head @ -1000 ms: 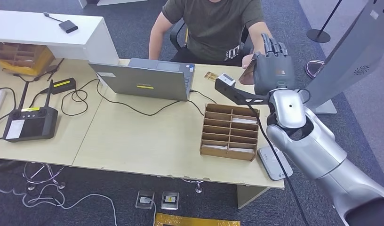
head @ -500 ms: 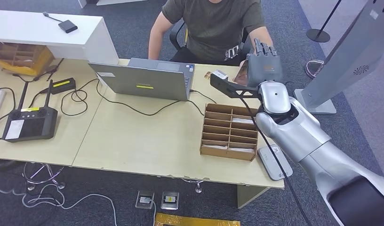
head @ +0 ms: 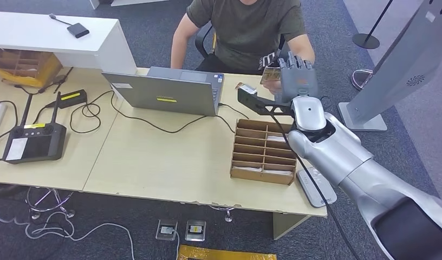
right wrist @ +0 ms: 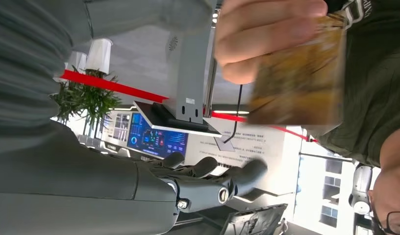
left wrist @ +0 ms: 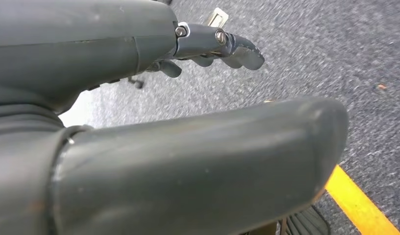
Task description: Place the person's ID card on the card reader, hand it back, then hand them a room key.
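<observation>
Upper right of the head view, the person's hand (head: 270,81) takes away the ID card (right wrist: 298,81) just beside the right hand (head: 296,81). Its fingers (right wrist: 222,178) are apart, holding nothing. Keep the fingers clear of the card's free edge while withdrawing

One laptop (head: 170,95), two wooden compartment trays (head: 265,151), one card reader (head: 316,187) — two gold cards (right wrist: 298,78), one person (head: 246,30).

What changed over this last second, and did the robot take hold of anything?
The right hand moved left across the head view toward the golden-brown card held in the person's hand. Its fingers are apart and off the card. The grey laptop and brown wooden slotted card tray stayed put.
</observation>
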### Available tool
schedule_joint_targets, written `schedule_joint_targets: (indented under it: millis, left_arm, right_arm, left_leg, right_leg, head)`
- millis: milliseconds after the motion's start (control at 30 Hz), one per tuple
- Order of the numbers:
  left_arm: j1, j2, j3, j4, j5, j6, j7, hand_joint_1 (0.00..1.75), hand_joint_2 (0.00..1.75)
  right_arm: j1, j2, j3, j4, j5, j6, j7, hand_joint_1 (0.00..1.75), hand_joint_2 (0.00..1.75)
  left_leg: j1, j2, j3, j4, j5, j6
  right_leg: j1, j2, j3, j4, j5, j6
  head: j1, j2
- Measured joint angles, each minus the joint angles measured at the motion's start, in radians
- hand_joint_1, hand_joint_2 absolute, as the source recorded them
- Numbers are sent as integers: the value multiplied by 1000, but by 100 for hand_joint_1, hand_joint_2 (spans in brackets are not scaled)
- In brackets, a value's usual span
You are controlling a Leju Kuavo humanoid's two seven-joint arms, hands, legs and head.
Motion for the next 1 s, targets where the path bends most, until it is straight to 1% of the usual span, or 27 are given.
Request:
schedule_joint_targets:
  millis: [167,300,667,767,800,867,933,1000]
  left_arm:
    - [0,-4,14,0,-2,0,0,0,0]
    - [0,-6,23,1,-2,0,0,0,0]
    - [0,-7,36,2,-9,0,1,0,0]
    - [2,-7,37,2,-22,0,2,0,0]
    - [3,-7,37,2,-26,-1,2,0,0]
    - [5,-7,37,2,-32,-4,-1,0,0]
    - [8,-7,37,2,-36,-10,-8,0,0]
    - [13,-6,37,2,-38,-18,-12,0,0]
  right_arm:
    - [-7,-1,40,1,-6,-3,3,0,175]
    - [-9,-2,61,1,-11,-3,4,0,0]
    - [-19,-7,127,1,-71,-17,-1,0,0]
    - [-19,-23,147,0,-114,-29,13,0,0]
    - [-17,-35,152,-2,-132,-30,29,0,0]
    - [-12,-79,158,-14,-157,-29,83,0,0]
    - [7,-150,148,-33,-160,-22,128,0,0]
    - [65,-245,92,-53,-121,-5,142,0,0]
  left_leg:
    - [0,0,0,0,0,0]
    - [0,0,0,0,0,0]
    - [0,0,1,0,0,0]
    - [0,1,1,0,0,0]
    - [0,1,1,1,0,0]
    - [0,0,2,1,0,0]
    - [0,-1,2,2,0,0]
    - [0,-4,4,3,-1,1]
  right_leg:
    - [0,1,0,0,0,0]
    - [0,1,0,0,0,0]
    - [0,1,0,0,0,0]
    - [0,1,-1,0,0,0]
    - [0,1,-1,0,0,0]
    - [0,0,-1,-1,0,0]
    - [0,-2,0,-2,0,0]
    - [0,-5,4,-5,0,0]
  head:
    - [0,0]
    - [0,0]
    - [0,0]
    - [0,0]
    - [0,0]
    - [0,0]
    - [0,0]
    - [0,0]
